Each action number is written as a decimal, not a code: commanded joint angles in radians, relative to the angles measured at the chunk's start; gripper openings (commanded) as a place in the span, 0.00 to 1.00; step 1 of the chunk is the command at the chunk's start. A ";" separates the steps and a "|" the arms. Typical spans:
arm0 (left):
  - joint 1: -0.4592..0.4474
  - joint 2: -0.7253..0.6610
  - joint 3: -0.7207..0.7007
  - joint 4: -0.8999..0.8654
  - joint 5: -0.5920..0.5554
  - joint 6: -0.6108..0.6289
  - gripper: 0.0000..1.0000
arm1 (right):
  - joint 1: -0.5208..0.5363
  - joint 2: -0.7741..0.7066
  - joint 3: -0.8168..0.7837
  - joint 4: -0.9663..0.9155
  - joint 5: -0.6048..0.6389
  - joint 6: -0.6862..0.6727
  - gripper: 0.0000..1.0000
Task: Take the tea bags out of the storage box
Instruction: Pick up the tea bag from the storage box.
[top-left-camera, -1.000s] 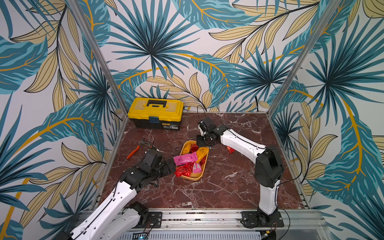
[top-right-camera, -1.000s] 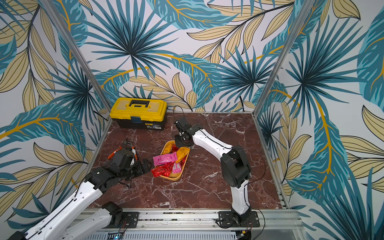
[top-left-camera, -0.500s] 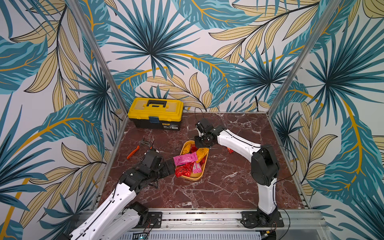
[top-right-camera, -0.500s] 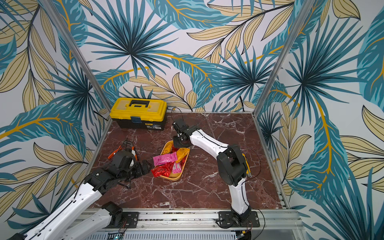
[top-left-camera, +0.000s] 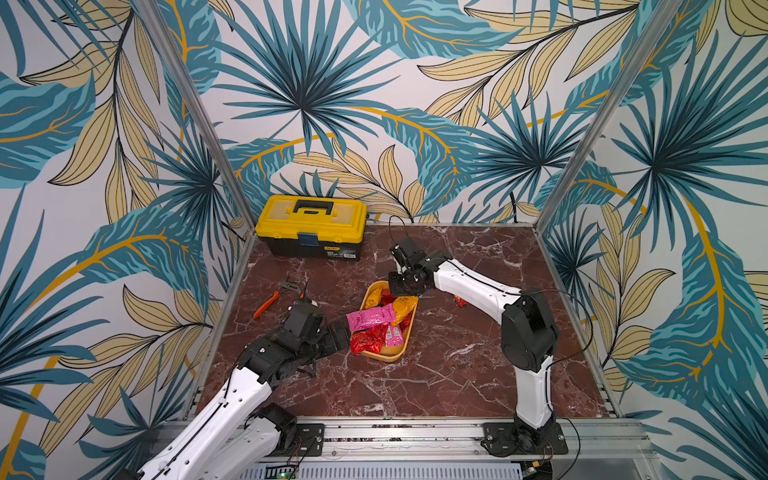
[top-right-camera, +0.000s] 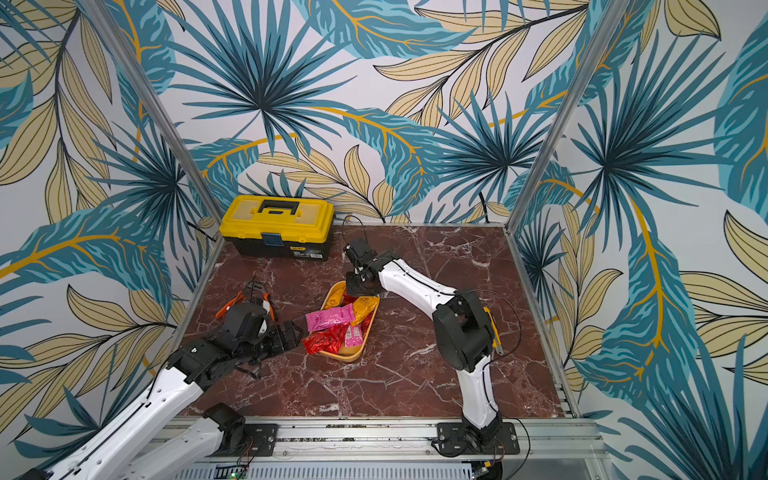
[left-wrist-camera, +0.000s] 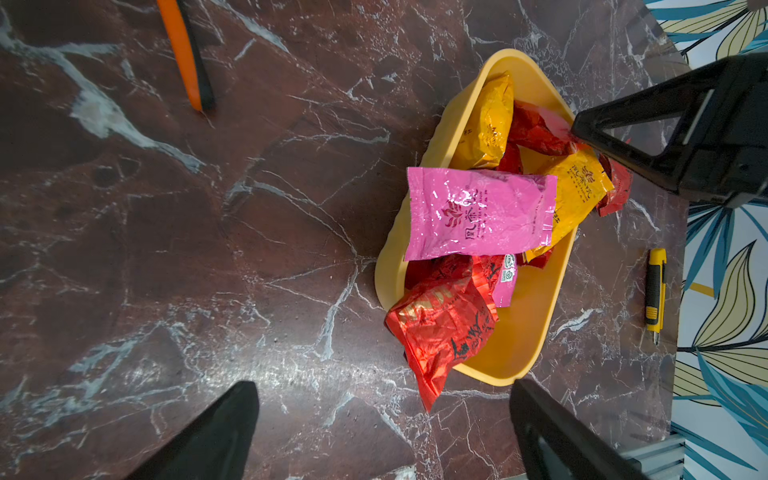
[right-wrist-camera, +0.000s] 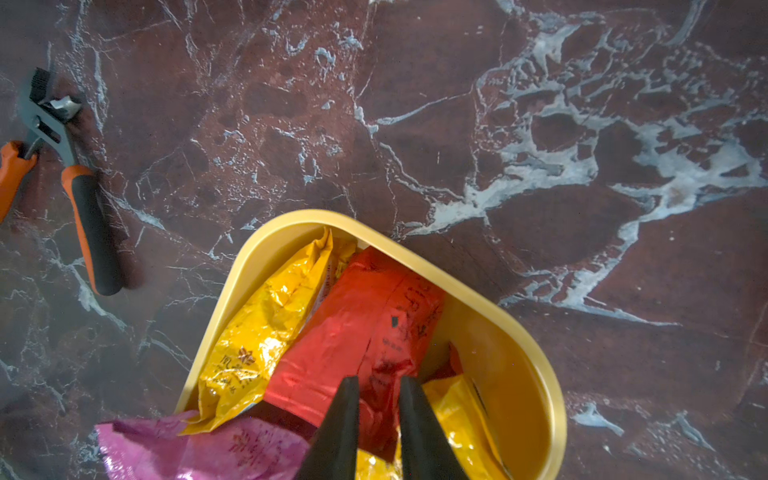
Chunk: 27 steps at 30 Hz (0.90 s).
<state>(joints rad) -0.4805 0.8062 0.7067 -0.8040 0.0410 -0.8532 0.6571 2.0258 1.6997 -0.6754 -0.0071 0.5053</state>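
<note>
The yellow-orange storage box (top-left-camera: 388, 357) (top-right-camera: 349, 356) lies mid-table, piled with tea bags: a pink one (top-left-camera: 370, 319) (left-wrist-camera: 478, 212) on top, a red one (left-wrist-camera: 440, 324) hanging over the near rim, and a yellow one (right-wrist-camera: 266, 332) at the far end. My right gripper (top-left-camera: 405, 291) (right-wrist-camera: 378, 382) reaches down into the far end, its fingers pinched on a red tea bag (right-wrist-camera: 365, 328). My left gripper (top-left-camera: 343, 332) (left-wrist-camera: 386, 419) sits low at the box's near-left corner, open wide with nothing between its fingers. One more red tea bag (top-left-camera: 459, 300) lies on the table right of the box, by the right forearm.
A yellow-lidded black toolbox (top-left-camera: 311, 226) stands at the back left. Orange-handled pliers (top-left-camera: 270, 301) (right-wrist-camera: 83, 199) lie left of the box, behind my left wrist. A yellow utility knife (left-wrist-camera: 656, 291) lies on the marble right of the box, by the right arm's elbow.
My right gripper has shifted left and down into the box's far end, and its jaws have narrowed onto the red tea bag. The left arm has barely moved.
</note>
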 joint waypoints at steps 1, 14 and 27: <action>0.006 -0.009 -0.020 -0.006 -0.008 0.003 1.00 | 0.009 -0.007 -0.014 0.018 -0.008 0.019 0.20; 0.006 -0.005 -0.013 -0.003 -0.008 0.003 1.00 | 0.013 -0.049 -0.044 0.051 -0.065 0.069 0.00; 0.006 0.021 0.016 0.013 -0.005 0.011 1.00 | 0.009 -0.155 -0.067 0.057 -0.119 0.117 0.00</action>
<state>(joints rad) -0.4805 0.8150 0.7067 -0.8028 0.0410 -0.8528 0.6628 1.9202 1.6585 -0.6250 -0.1081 0.6048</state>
